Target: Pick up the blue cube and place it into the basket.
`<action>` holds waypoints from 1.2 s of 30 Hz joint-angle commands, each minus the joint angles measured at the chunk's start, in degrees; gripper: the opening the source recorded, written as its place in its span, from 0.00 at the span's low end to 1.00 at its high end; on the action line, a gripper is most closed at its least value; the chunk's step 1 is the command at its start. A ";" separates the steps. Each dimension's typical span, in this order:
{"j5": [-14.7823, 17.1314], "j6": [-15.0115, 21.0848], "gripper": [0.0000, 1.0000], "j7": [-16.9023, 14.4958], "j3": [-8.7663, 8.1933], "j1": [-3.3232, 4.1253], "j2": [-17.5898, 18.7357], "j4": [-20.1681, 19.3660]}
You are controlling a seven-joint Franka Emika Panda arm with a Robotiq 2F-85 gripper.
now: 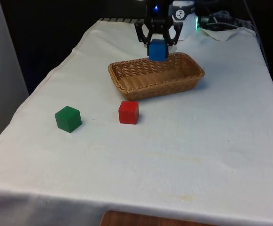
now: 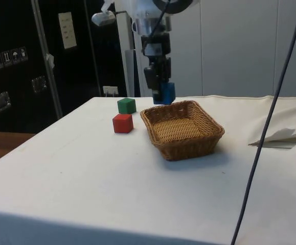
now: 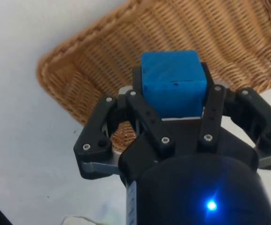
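Item 1, gripper [image 1: 158, 43]: I logged it closed on the blue cube [image 1: 157, 50], fingers pressed against two opposite faces, the cube clear of every surface. In the wrist view the gripper [image 3: 172, 101] held the blue cube [image 3: 172, 82] firmly, with wicker directly beneath it.

Item 2, basket [image 1: 127, 84]: woven, tan, oblong, resting on the white cloth [image 1: 197, 141]. I recorded it lying just below the gripper, with the gripper hanging over the basket's half away from the robot. In the side view the gripper [image 2: 160, 94] and blue cube [image 2: 166, 93] sat above the rim of the basket [image 2: 188, 145] at its far end.

Item 3, red cube [image 1: 128, 112]: on the cloth, away from the gripper, beyond the basket's long side away from the robot and just outside it.

Item 4, green cube [image 1: 68, 118]: on the cloth, farther from the gripper than the red cube and apart from it.
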 commanded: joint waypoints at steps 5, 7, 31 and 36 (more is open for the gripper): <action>0.63 1.32 0.00 -3.38 -2.01 -0.29 -1.15 -2.64; 0.69 1.26 0.00 -3.78 -2.46 -0.17 -1.15 -2.75; 0.52 5.67 0.00 -4.70 -3.55 -0.17 4.07 -3.04; 0.57 7.68 0.00 -4.64 -3.50 -0.17 6.13 -3.09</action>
